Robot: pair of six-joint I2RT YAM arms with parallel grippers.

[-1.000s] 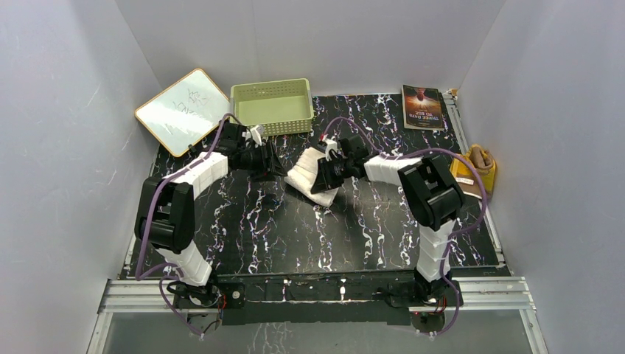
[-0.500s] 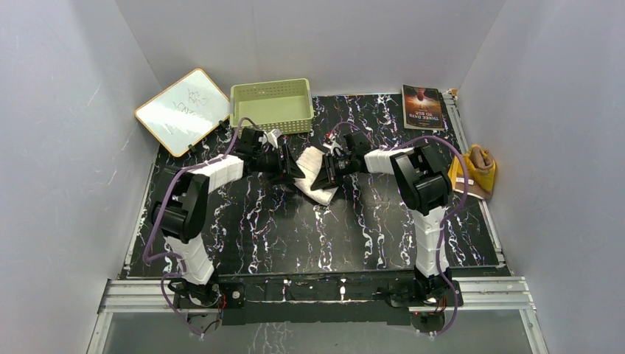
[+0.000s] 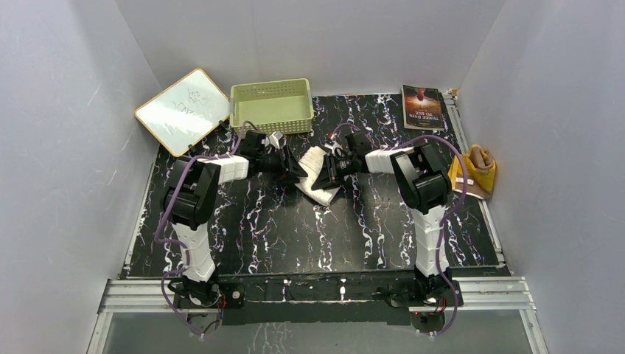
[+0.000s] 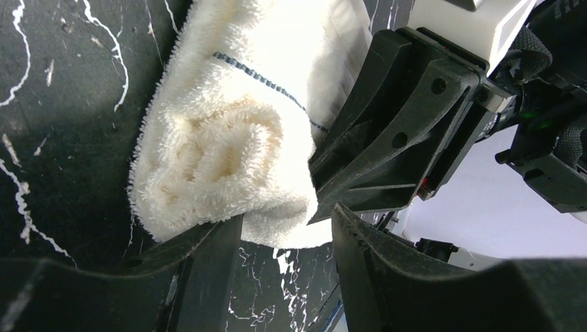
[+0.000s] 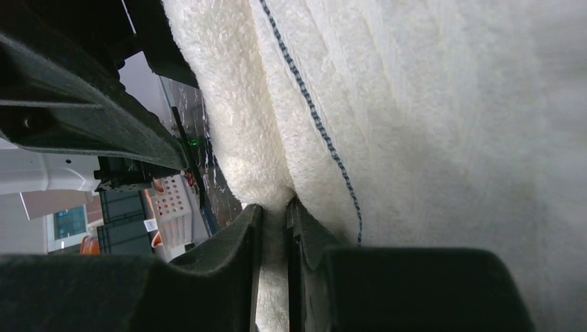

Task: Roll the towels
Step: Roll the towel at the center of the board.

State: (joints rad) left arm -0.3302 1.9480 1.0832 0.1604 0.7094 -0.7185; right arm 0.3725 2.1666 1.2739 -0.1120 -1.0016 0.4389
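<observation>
Two pincers of mine meet at the white towel (image 3: 318, 177). My right pincer (image 5: 273, 207) is pinching a fold of its terry between nearly closed fingers. My left pincer (image 4: 284, 225) stands spread, the rolled end of the towel just ahead of its tips, brushing one finger. The brown towel (image 3: 475, 168) lies well away from both, off to the right of my right pincer.

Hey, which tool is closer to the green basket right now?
Left. The left tool sits just in front of the green basket, at the white towel's left end; the right tool pinches that towel farther right.
</observation>
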